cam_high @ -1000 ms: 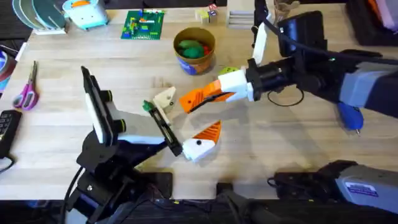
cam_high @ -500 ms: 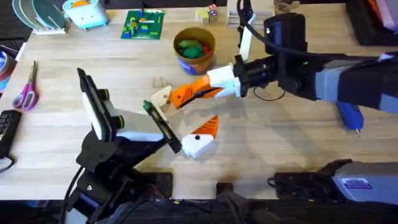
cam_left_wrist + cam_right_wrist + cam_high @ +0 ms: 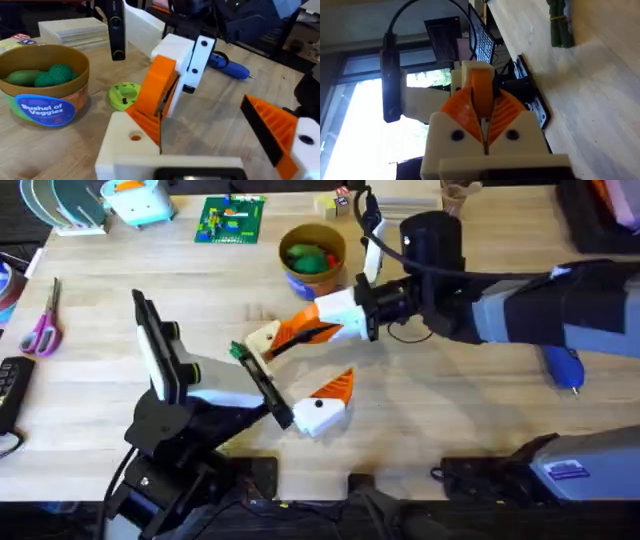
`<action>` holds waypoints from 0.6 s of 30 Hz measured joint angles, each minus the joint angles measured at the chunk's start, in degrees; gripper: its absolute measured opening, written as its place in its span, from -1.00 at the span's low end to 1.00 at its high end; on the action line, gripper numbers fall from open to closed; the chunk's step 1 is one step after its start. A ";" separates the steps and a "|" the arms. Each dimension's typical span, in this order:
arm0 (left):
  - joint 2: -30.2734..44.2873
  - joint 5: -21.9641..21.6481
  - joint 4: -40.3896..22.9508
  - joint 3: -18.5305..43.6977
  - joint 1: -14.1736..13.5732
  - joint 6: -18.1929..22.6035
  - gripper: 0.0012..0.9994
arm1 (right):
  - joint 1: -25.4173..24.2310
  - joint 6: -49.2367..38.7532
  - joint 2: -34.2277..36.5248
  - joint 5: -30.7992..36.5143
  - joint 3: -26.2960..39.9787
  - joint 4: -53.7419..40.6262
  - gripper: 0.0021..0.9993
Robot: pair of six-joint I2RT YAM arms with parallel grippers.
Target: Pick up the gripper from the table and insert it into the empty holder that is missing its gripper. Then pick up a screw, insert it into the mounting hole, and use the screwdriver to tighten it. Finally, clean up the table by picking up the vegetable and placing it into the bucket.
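Right fingers [image 3: 300,332] are pinched tight on the orange gripper [image 3: 481,95], right up against the white holder [image 3: 262,338]. Left fingers' [image 3: 290,370] other side is wide apart, pad [image 3: 272,130] still on.

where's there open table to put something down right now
Bare wood lies between the scissors and the left arm's white holder, and along the near right, below the right arm, short of the blue screwdriver. The middle is crowded: the right gripper meets the holder beside the bucket.
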 joint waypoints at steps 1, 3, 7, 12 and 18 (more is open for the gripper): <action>0.01 -0.06 0.00 0.00 0.00 0.01 0.99 | 0.59 0.47 0.00 0.76 0.00 0.44 -0.99; 0.00 -0.56 -0.02 0.00 0.07 -0.21 0.99 | 1.10 1.18 -0.01 2.22 0.00 0.95 -0.99; 0.00 -1.44 -0.04 0.00 0.09 -0.63 0.99 | 1.72 1.96 0.00 4.01 0.11 1.30 -0.99; 0.01 -1.62 -0.07 0.00 0.33 -0.71 0.99 | 1.96 2.19 0.00 4.74 0.11 1.64 -0.99; 0.01 -1.75 -0.05 0.00 0.33 -0.84 0.99 | 2.02 2.34 0.00 4.94 0.11 1.62 -0.97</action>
